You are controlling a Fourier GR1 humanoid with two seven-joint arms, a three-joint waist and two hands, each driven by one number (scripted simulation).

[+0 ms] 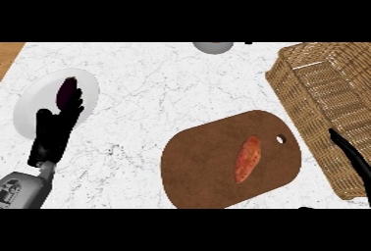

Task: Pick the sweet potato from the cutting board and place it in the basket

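Black against the pale stone, my left hand [52, 132] shows at the near left with its fingers straight and pointing up, open and holding nothing. Its grey forearm [23, 188] comes in from the lower left corner. The fingertips overlap the near edge of a round white plate [35, 105], which carries a dark purple, elongated vegetable [67, 89]; I can't tell from here whether the hand touches either one.

My right hand [352, 156] shows only as a slim black curved strip at the right edge, lying across the near part of the basket's side. I can't tell whether it is open or closed.

Just left of that hand lies a brown wooden cutting board [203, 171] with rounded corners and a small hole near its far right corner. The orange sweet potato [248, 158] lies on the board, right of its middle, its long axis running near to far with a slight tilt.

A tall woven wicker basket [319, 83] stands at the right, its side just beside the board's far right corner. Both rest on the white marble table [159, 83]. A pale grey round object [214, 47] is cut off at the far edge, and a strip of light wood [9, 56] shows at the far left corner.
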